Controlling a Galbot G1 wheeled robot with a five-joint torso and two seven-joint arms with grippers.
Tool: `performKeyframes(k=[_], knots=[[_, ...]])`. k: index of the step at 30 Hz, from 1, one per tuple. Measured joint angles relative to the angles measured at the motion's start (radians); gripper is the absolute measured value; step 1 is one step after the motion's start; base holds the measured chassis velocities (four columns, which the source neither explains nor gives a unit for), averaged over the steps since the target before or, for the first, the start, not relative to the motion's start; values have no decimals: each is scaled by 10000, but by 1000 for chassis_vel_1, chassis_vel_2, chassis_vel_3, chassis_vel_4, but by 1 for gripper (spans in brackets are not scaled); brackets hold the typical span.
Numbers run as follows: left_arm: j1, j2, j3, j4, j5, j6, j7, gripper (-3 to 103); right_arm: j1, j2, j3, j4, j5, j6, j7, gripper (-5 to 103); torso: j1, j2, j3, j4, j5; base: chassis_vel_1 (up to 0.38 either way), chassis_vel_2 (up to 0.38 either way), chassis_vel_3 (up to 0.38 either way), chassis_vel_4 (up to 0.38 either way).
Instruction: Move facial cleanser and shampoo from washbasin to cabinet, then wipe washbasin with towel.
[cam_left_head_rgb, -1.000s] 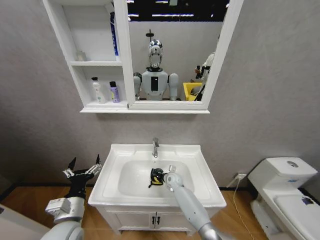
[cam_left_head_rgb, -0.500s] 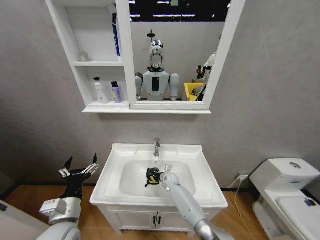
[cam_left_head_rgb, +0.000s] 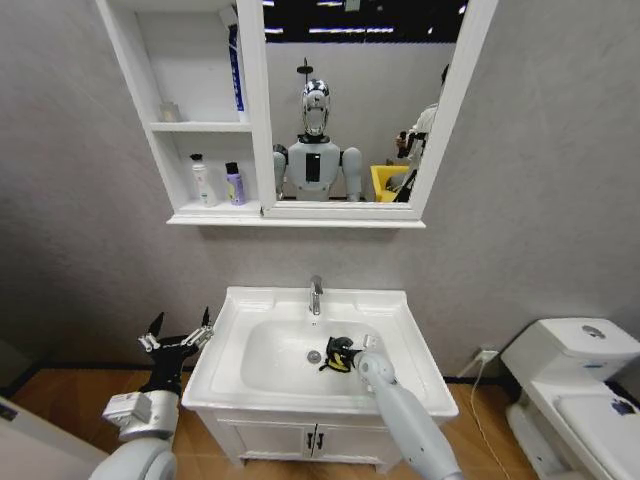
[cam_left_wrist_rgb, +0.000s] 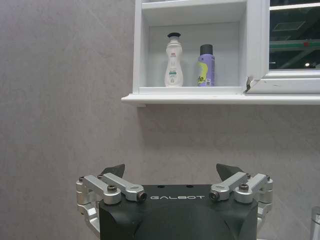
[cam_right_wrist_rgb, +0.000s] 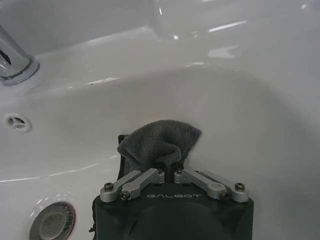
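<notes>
Head view: right gripper (cam_left_head_rgb: 345, 355) in washbasin (cam_left_head_rgb: 232, 375) bowl, jaws clamped on towel (cam_left_head_rgb: 338, 354); left gripper (cam_left_head_rgb: 178, 338) beside basin, jaws apart.

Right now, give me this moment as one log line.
phase: wiping | right gripper: shut on towel in washbasin bowl | left gripper: open, idle | bottles: in cabinet

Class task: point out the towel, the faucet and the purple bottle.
towel (cam_right_wrist_rgb: 159, 141), right wrist view, folded grey cloth.
faucet (cam_left_head_rgb: 316, 293), head view, chrome spout.
purple bottle (cam_left_wrist_rgb: 205, 67), left wrist view, body.
</notes>
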Motion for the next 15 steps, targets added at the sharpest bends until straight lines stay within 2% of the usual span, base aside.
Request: performKeyframes(k=[1,2,3,5,7,8,10,11,13,15], knots=[[-1,12,56,0,4,0,0,100,-84,-103,77,113,-926,606,-364,3,2,-1,2,-7,0,0,0,0,0],[-1,12,56,0,4,0,0,100,-84,-103,77,113,-926,606,-364,3,2,-1,2,-7,0,0,0,0,0],[-1,18,77,-2,5,-1,0,100,-113,-146,106,197,-1316,842,-484,3,2,-2,3,-10,0,0,0,0,0],[-10,45,130,-39,5,0,-4,100,-191,-334,137,664,-2788,1682,-662,3,1,-1,2,-8,-2,0,0,0,0],[-10,48,133,-47,2,-1,-6,100,-197,-350,138,714,-2957,1747,-650,3,1,-1,1,-7,-2,0,0,0,0],[-10,57,141,-88,-5,2,-27,100,-218,-482,161,1014,-4174,2202,-571,3,1,-1,-1,-3,-6,0,0,0,0],[-2,64,143,-121,-8,5,-39,100,-209,-609,209,1144,-5422,2797,-561,3,0,0,-2,-3,-5,0,0,0,0],[-2,64,143,-121,-8,5,-39,100,-209,-609,209,1144,-5422,2797,-561,3,0,0,-2,-3,-5,0,0,0,0],[20,63,160,-162,-11,6,-58,100,-139,-726,452,1185,-6659,3526,-631,3,-1,1,-3,0,-3,0,0,0,0],[30,51,168,-199,-11,6,-70,100,-139,-781,660,1207,-6870,3636,-694,3,-1,3,-4,0,-4,0,0,0,0]])
